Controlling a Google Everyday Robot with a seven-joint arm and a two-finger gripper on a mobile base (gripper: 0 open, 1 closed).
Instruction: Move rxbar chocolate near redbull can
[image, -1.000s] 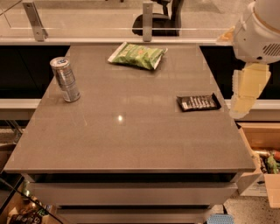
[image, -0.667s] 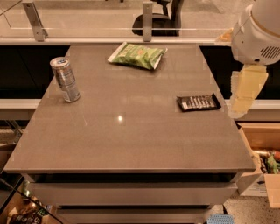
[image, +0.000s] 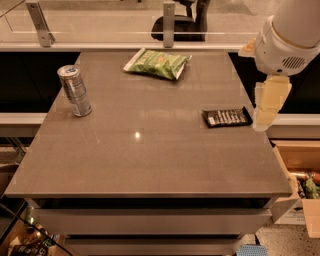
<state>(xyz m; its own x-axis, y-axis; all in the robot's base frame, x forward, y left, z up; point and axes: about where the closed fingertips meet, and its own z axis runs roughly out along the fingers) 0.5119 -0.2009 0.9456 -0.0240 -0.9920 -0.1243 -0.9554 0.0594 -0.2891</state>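
Observation:
The rxbar chocolate (image: 226, 117) is a flat black wrapper with white lettering, lying near the table's right edge. The redbull can (image: 74, 90) stands upright at the table's left side, silver-grey with blue marks near its top. My gripper (image: 267, 105) hangs at the right edge of the table, just right of the bar and slightly above it, pointing down. It holds nothing that I can see. The white arm body sits above it at the top right.
A green chip bag (image: 158, 63) lies at the back middle of the grey table (image: 150, 160). A glass railing runs behind the table. A cardboard box (image: 300, 180) with items stands on the floor to the right.
The gripper has shifted slightly left toward the bar's right end. The bar, can and bag have not moved.

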